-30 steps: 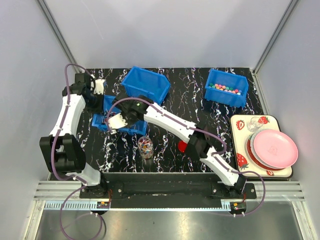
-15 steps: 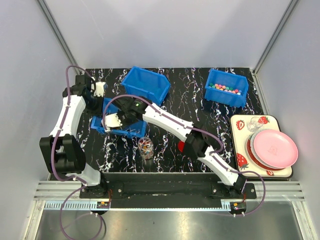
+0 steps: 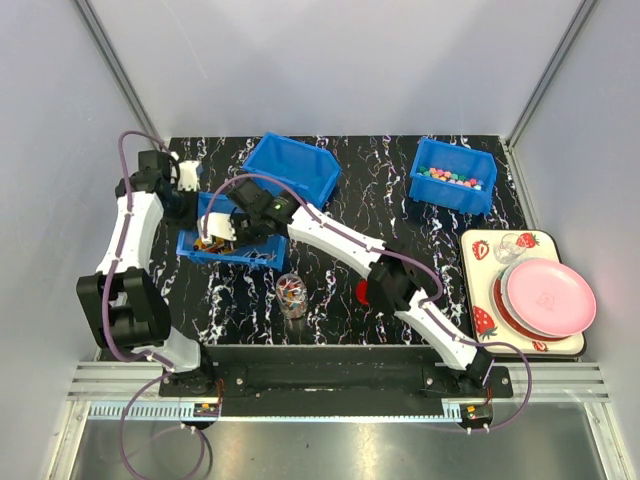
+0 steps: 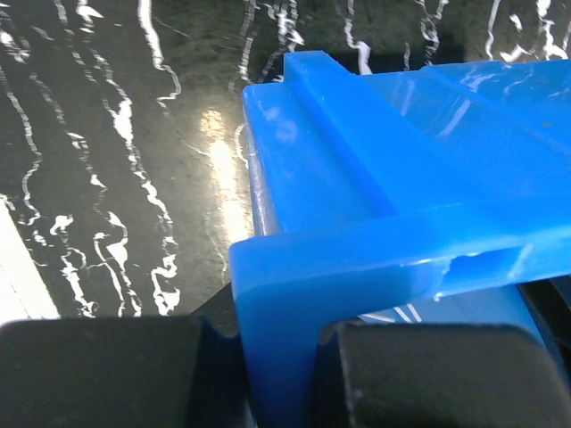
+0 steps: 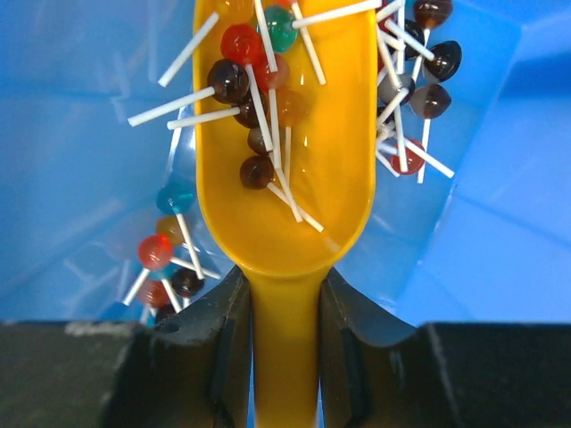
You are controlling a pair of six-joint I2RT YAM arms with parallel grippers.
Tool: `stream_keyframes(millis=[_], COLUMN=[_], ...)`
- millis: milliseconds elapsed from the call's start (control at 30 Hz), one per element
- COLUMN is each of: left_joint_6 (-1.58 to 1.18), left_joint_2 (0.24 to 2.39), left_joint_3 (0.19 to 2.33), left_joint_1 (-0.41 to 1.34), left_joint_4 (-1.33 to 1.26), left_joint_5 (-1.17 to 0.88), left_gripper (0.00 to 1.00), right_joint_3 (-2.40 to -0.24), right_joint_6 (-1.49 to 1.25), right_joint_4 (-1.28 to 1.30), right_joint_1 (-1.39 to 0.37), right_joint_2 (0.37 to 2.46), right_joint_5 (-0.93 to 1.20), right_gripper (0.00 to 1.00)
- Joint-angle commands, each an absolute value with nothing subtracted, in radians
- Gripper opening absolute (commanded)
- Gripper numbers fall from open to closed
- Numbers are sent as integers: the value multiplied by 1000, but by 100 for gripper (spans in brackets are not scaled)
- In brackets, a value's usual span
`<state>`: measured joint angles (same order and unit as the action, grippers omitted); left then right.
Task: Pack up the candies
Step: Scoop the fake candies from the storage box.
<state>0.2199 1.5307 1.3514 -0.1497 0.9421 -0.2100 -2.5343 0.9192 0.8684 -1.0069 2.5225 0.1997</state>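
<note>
Since the candies (image 5: 259,98) look light, hard and apt to roll on their sticks, they are best carried level in the yellow scoop (image 5: 299,192), held by its handle. The right tool (image 5: 285,334) is clenched on that handle, with some candies in the scoop and others loose in the blue bin (image 5: 80,89). The left tool (image 4: 272,379) is clamped on the bin's rim.

The left gripper (image 4: 277,374) pinches a blue bin (image 4: 339,152) wall at far left; the right gripper (image 5: 285,348), arm stretched diagonally leftward, clamps a yellow scoop (image 5: 335,178) handle

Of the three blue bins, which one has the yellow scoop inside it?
The near-left bin, the one with lollipops; the left gripper clamps its rim.
</note>
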Motion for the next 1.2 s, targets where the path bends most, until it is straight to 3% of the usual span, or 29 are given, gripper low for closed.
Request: stream_keyframes(millis=[0,300,1167], left_joint_6=[184,199,196], left_joint_2=[1463,1483,1509], left_joint_3=[1376,1370,1370], left_joint_1=[-166,-219,-285], left_joint_4=[951,979,979], left_joint_5=[-459,-518,-433], left_gripper=[0,0,0], right_joint_3=[-2499,-2477,-2508], right_joint_6=[784,618,557], right_joint_4=[687,649,762], right_joint_1=[-977,-917,-815], right_joint_2=[2497,2448,2278], right_joint_5=[285,425,577], right_gripper=[0,0,0])
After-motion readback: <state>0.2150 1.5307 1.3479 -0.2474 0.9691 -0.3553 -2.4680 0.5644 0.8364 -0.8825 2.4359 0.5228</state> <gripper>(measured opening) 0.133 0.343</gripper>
